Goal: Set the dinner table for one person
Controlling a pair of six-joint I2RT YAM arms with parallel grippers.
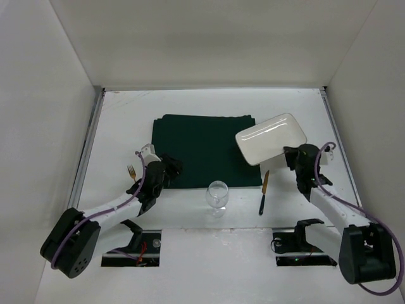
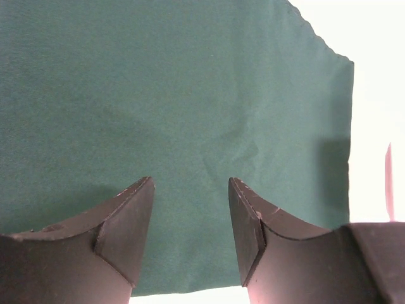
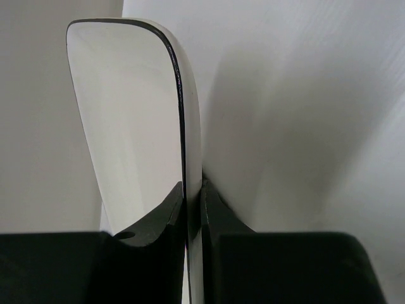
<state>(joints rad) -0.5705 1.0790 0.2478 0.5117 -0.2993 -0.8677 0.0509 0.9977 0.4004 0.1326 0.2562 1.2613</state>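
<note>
The white dinner table carries a dark green cloth at its middle. My right gripper is shut on the rim of a white rectangular plate and holds it tilted above the cloth's right edge; the right wrist view shows the plate edge-on between the fingers. My left gripper is open and empty over the cloth's near left corner; the left wrist view shows only cloth between its fingers. A clear wine glass stands near the front. A gold fork lies left. A knife lies right.
White walls close in the table on the left, back and right. Metal edge strips run along both sides. The arm bases sit at the near edge.
</note>
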